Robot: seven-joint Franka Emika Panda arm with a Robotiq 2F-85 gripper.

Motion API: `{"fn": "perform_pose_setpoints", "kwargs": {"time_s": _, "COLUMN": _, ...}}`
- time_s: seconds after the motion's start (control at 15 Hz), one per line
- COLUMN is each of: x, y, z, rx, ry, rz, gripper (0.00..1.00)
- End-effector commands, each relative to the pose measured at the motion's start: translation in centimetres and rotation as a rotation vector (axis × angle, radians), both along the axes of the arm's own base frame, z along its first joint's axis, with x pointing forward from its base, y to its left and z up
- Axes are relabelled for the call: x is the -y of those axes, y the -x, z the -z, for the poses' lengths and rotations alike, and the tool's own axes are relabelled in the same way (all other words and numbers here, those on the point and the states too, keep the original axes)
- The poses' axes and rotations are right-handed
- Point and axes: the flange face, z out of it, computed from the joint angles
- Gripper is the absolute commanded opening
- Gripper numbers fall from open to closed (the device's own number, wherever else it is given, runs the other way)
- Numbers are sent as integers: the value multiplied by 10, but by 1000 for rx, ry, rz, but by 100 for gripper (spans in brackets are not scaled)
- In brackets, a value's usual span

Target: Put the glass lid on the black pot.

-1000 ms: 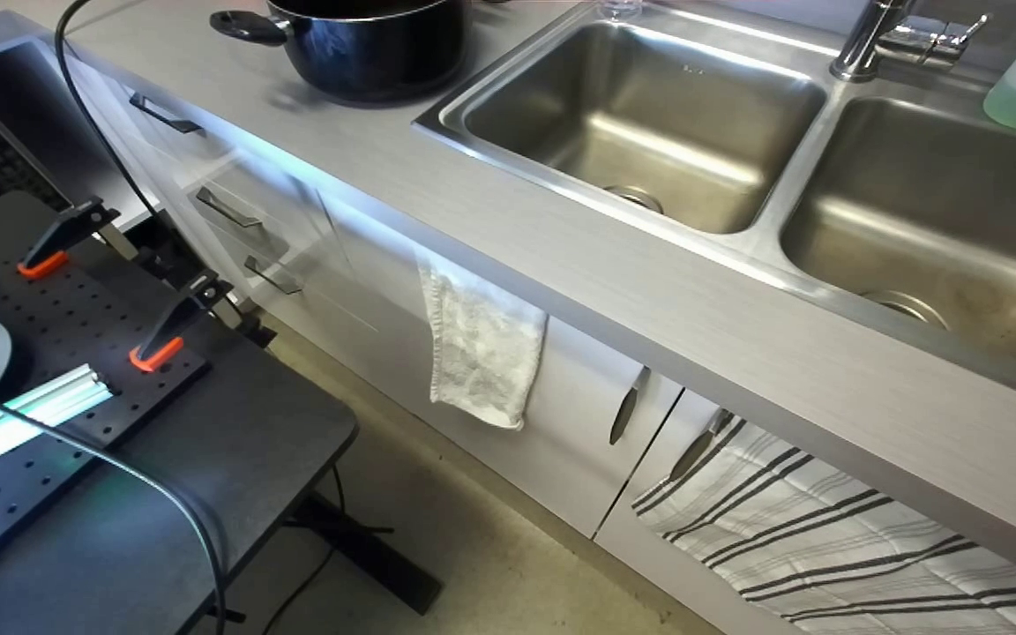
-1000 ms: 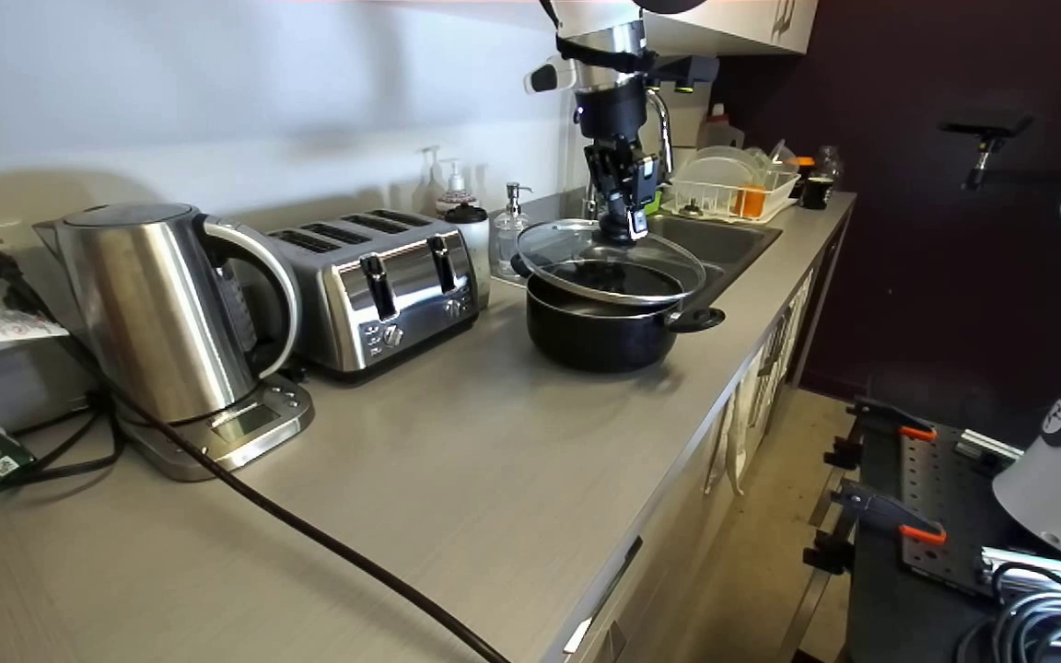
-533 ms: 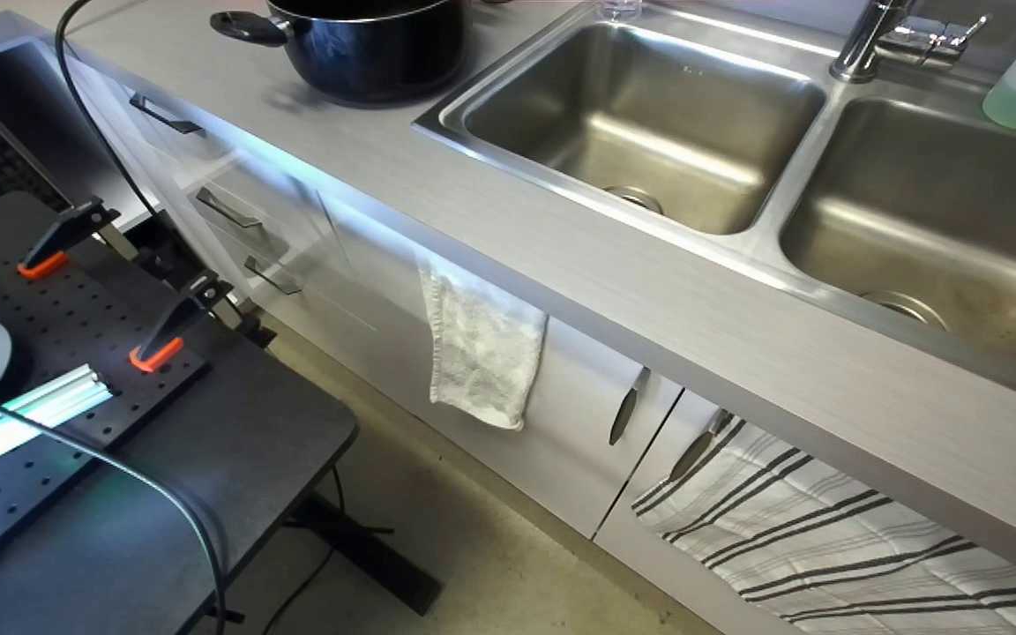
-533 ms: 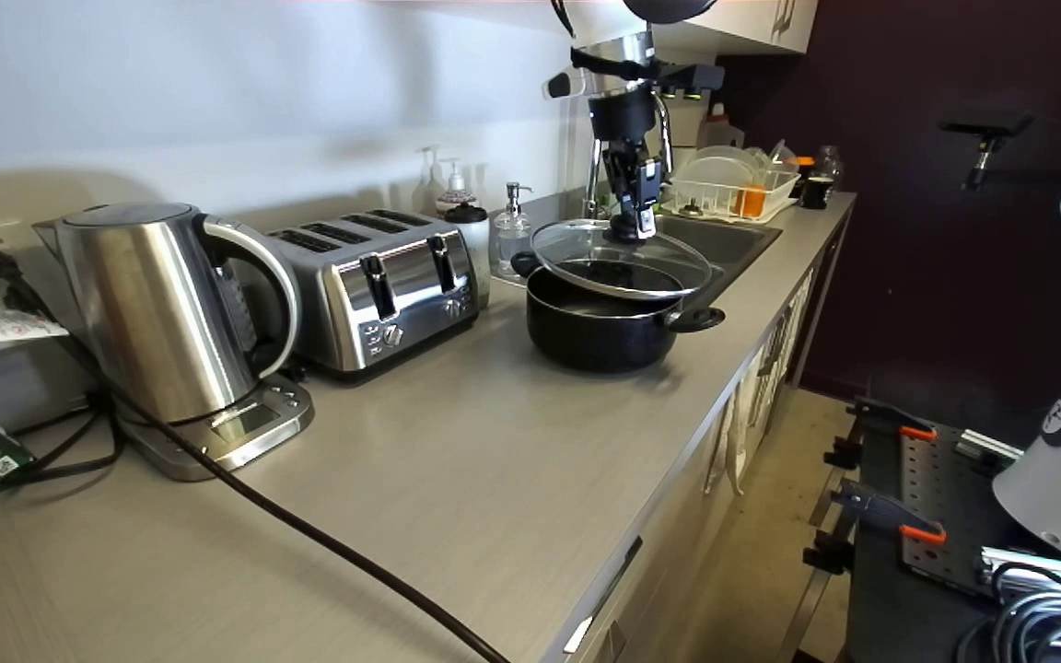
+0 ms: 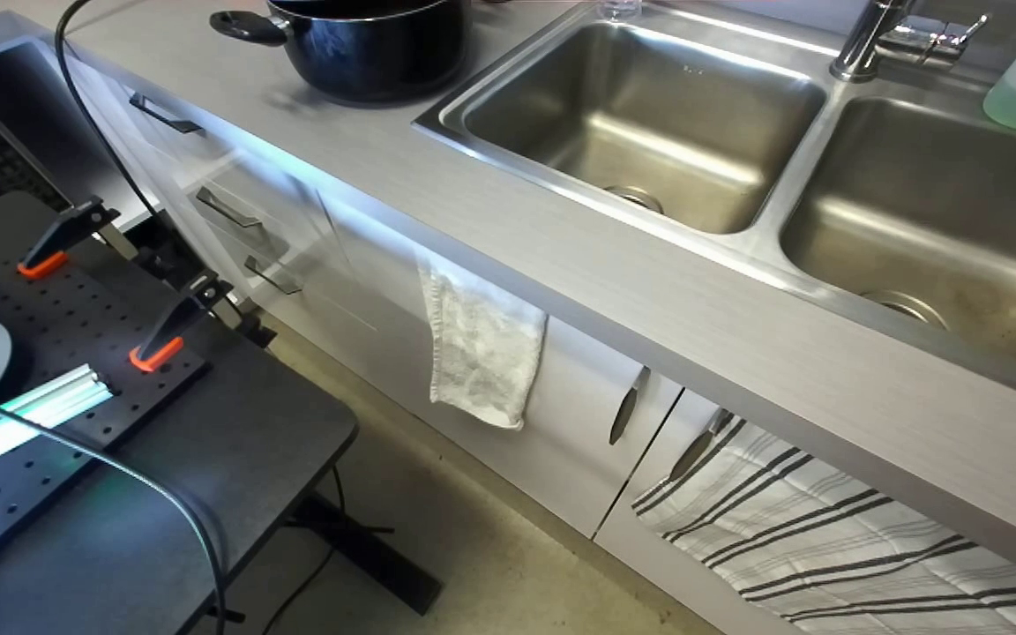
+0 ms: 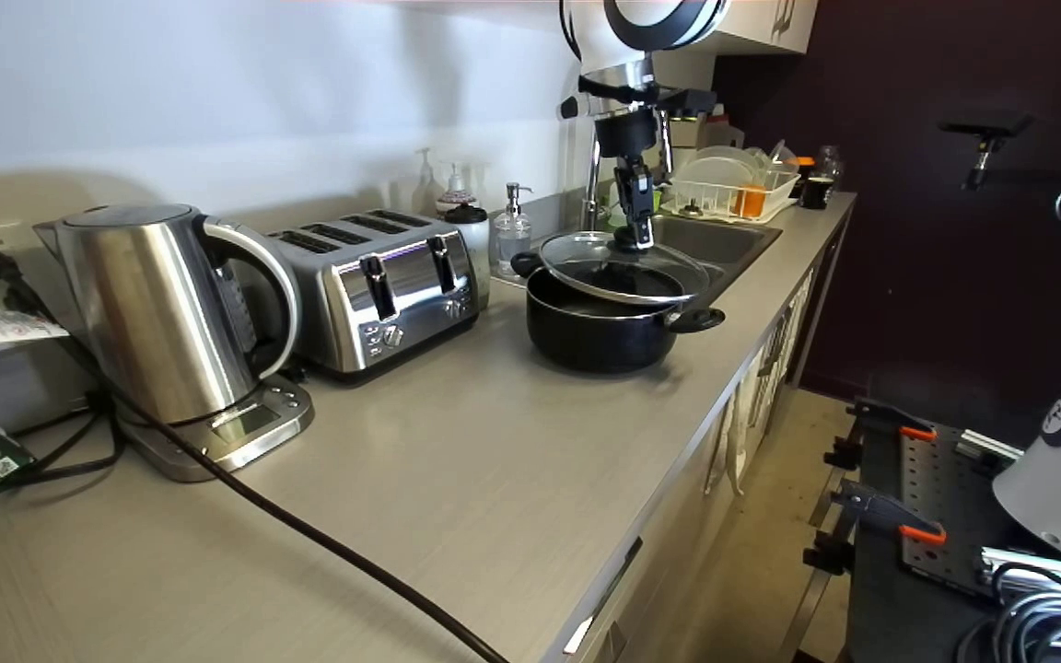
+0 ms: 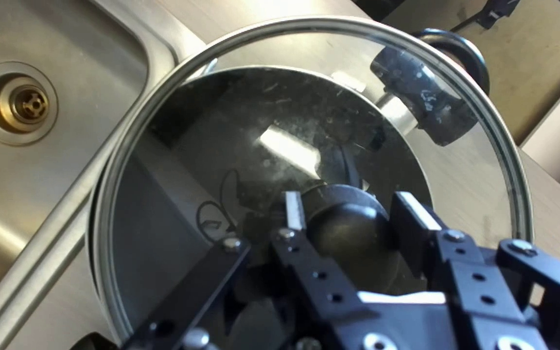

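Most of the black two-handled cooking pot point(image 5: 376, 53) shows in an exterior view, beside a steel sink basin point(image 5: 631, 123), but its opening is largely cropped away, so little above the pot can be judged from there.

In an exterior view the Robotiq gripper point(image 6: 637, 238) hangs above the pot, pointing down at the crown of the glass lid point(image 6: 586, 267). That lid lies over the pot's opening, unseated, and seems shifted toward the pot's front handle point(image 6: 696, 319); a crescent of opening shows uncovered, starting near the rear handle point(image 6: 525, 264). Whether the lid's edge touches the pot anywhere, I cannot tell.

In the wrist view two fingertips point(image 7: 295, 210) flank the black knob point(image 7: 350, 233) with next to no gap, so the claw looks to be gripping the lid. Part of the pot's front handle appears through the glass, inside the metal rim point(image 7: 309, 25), which agrees with an overhang on that side. The pot thus lies below the claw and, I judge, slightly toward its own rear handle. Being round, the lid has no long axis to align; the move likely calls for easing it rearward over the pot, then lowering.
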Motion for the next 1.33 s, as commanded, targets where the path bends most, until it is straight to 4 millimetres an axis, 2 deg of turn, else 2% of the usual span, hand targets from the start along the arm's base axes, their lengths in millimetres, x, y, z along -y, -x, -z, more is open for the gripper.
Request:
{"fn": "perform_pose_setpoints", "kwargs": {"time_s": 0.0, "x": 9, "y": -18, "z": -1, "rx": 21, "ry": -34, "rz": 85, "gripper": 23}}
{"fn": "perform_pose_setpoints", "kwargs": {"time_s": 0.73, "x": 14, "y": -50, "z": 22, "rx": 15, "ry": -53, "rz": 211, "gripper": 23}}
{"fn": "perform_pose_setpoints", "kwargs": {"time_s": 1.27, "x": 16, "y": -51, "z": 23, "rx": 12, "ry": -59, "rz": 228, "gripper": 23}}
